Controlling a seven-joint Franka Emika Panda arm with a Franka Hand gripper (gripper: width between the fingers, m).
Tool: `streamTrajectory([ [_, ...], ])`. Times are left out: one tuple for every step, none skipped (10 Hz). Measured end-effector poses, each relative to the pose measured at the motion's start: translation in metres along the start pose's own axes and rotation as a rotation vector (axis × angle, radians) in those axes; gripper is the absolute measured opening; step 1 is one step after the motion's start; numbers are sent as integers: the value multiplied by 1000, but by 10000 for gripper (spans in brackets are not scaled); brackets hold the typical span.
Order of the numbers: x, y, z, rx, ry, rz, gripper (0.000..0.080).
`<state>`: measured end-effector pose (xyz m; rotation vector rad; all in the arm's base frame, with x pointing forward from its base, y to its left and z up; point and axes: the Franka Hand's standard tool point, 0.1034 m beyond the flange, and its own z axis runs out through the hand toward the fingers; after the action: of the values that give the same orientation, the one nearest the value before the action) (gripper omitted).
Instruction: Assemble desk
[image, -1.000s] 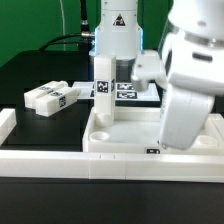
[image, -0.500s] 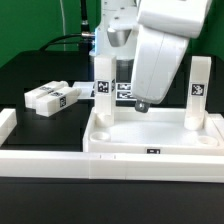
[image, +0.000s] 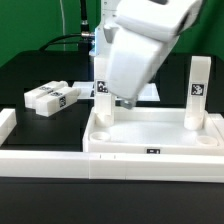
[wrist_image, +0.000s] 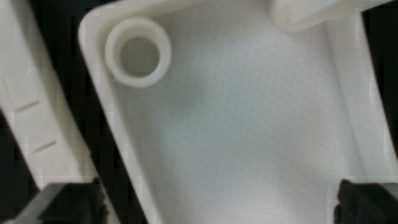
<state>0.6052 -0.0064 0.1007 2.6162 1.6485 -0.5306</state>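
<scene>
Exterior view near, slightly above, facing tabletop (image: 170, 128) front-on, wrist view close over same tabletop

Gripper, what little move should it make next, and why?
Probably move toward the loose legs lying at the exterior view's left. The gripper looks open and empty over the tabletop, two upright legs already stand in it, and a round socket is bare.

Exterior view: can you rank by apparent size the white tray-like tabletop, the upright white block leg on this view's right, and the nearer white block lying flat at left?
1. White plastic tray-like tabletop, clearly largest.
2. Upright white block leg.
3. Lying white block leg.
The upright one looks bigger, but it stands nearer the camera, so 2 and 3 are unsure.
</scene>
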Motion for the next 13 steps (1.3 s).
streamTrajectory([
  [-5,6,-2,20,-17,64,649],
  [-3,7,-1,14,-14,132,649],
  [-3,7,-1,14,-15,214,649],
  [-3,7,-1,14,-16,273,649],
  [-3,7,-1,13,-17,344,649],
  [-4,7,-1,14,-17,406,649],
  [-13,5,-1,53,-7,446,649],
  [-29,9,-3,91,23,484,649],
  [-47,16,-4,110,48,496,649],
  [-66,20,0,126,59,497,649],
  [-83,24,5,138,63,507,649],
  [-81,24,5,137,63,517,649],
  [-79,23,5,137,62,513,649],
])
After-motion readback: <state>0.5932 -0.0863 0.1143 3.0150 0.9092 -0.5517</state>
